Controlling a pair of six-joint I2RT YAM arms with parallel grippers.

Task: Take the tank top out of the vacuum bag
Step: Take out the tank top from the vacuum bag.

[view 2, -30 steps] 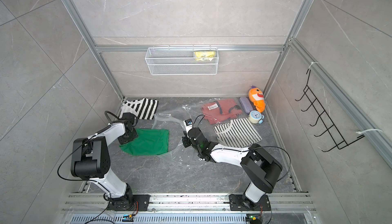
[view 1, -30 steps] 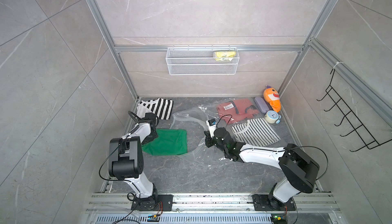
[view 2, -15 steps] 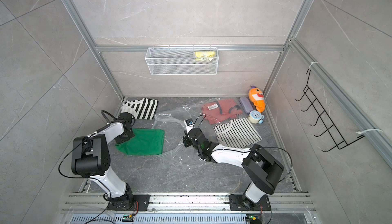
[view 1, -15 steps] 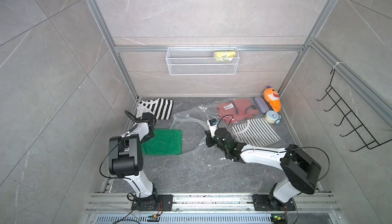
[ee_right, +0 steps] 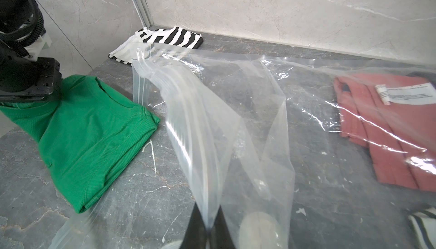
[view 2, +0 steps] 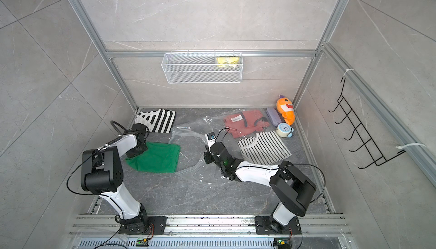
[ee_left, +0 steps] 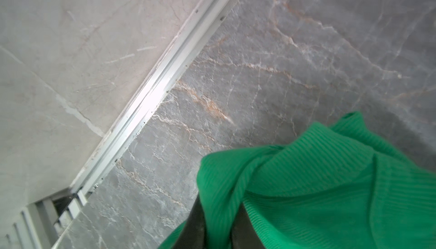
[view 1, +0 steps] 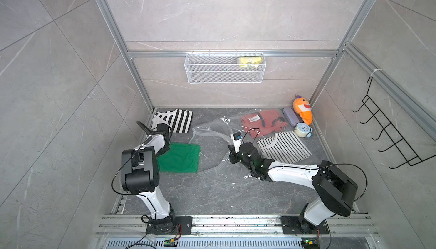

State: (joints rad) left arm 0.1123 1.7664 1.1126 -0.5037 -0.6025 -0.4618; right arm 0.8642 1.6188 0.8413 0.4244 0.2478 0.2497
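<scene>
You have the green tank top (view 1: 179,157) lying flat on the grey floor, outside the vacuum bag (view 1: 212,146) and just beside its open mouth; in the right wrist view the garment (ee_right: 94,137) is bare cloth with no film over it. A loose edge of plastic runs close to its near corner, and I cannot tell whether the two touch. The right gripper (ee_right: 208,221) is closed, pinching the bag's clear film and holding the mouth lifted. The left gripper (ee_left: 219,207) sits at the tank top's edge nearest the side wall. Ribbed green cloth lies between its fingers (ee_left: 194,221), but I cannot tell whether they are clamping it or have let go. My judgement is that the extraction is essentially done. What is left is to free the cloth, release the bag and draw both arms clear.
</scene>
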